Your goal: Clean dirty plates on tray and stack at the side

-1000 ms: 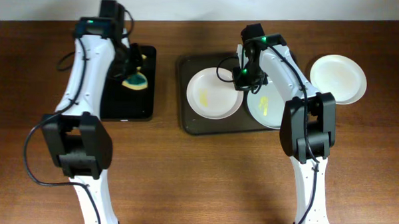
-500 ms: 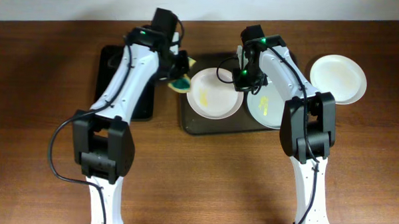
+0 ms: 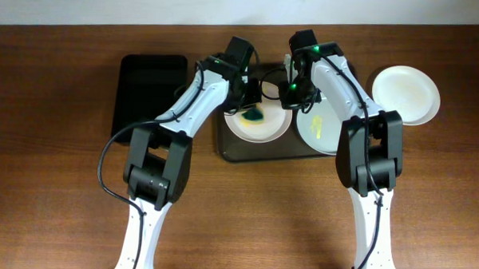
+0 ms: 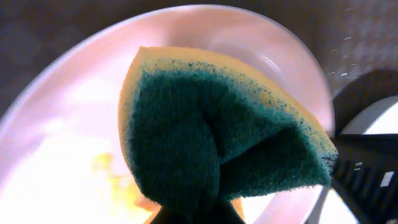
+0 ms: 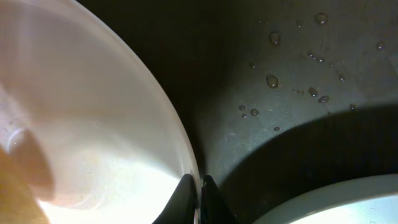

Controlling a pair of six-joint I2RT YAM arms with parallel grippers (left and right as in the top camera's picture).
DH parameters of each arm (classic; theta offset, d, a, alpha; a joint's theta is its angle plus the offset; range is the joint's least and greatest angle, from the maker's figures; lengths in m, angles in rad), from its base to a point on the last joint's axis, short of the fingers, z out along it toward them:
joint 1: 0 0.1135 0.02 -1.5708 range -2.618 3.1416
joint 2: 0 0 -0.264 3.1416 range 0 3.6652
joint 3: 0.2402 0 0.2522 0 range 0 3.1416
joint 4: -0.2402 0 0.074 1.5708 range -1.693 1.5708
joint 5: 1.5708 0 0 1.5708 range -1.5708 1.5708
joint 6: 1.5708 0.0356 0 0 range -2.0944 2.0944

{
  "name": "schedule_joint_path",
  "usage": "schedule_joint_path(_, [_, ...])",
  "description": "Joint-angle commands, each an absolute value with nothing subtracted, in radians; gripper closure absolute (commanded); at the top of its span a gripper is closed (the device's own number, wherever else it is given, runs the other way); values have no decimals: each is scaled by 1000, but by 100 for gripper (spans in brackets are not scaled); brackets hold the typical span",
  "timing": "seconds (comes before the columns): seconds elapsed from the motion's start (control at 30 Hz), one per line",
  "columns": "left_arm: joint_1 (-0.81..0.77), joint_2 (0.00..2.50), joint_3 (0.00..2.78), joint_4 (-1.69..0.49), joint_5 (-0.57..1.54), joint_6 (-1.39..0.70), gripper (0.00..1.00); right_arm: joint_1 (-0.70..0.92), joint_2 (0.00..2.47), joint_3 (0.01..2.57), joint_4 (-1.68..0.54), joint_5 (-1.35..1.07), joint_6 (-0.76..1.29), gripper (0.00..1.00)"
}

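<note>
Green scouring face up, the sponge now hangs over the left plate on the brown-grey tray. A second ago it was back above the black tray, and the left arm has swung it across since. The left gripper pinches it folded, and the left wrist view shows a yellow smear on the plate just beneath, so scrubbing looks about to begin. The right gripper has not moved and, as far as its dark wrist view lets me judge, is clamped on that plate's right rim to steady it. A second plate lies beside it on the tray, and a third plate rests off the tray on the wooden table. Water drops bead the tray floor, so plates may slide.
</note>
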State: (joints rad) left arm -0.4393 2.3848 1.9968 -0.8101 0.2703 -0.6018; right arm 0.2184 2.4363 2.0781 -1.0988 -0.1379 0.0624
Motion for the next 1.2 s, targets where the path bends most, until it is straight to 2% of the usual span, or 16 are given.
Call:
schedule_joint_path(0.0, [-460, 2392, 2000, -775, 294, -679, 100, 216, 2437, 2066, -1096, -101, 60, 96])
schedule_joint_path(0.33, [-496, 2442, 2000, -817, 287, -718, 100, 216, 2437, 2066, -1097, -100, 60, 96])
schedule_joint_path(0.57, [-495, 2442, 2000, -993, -192, -717, 100, 215, 2437, 2066, -1097, -100, 59, 96])
schedule_joint_path(0.7, [-480, 2440, 2000, -1042, -363, -683, 100, 215, 2437, 2066, -1097, -99, 59, 96])
schedule_joint_path(1.0, [-417, 2421, 2132, -1060, -361, -658, 100, 215, 2437, 2066, -1102, -99, 59, 96])
schedule_joint_path(1.17, [-410, 2422, 2178, -1023, -105, -658, 100, 215, 2437, 2066, -1101, -100, 59, 96])
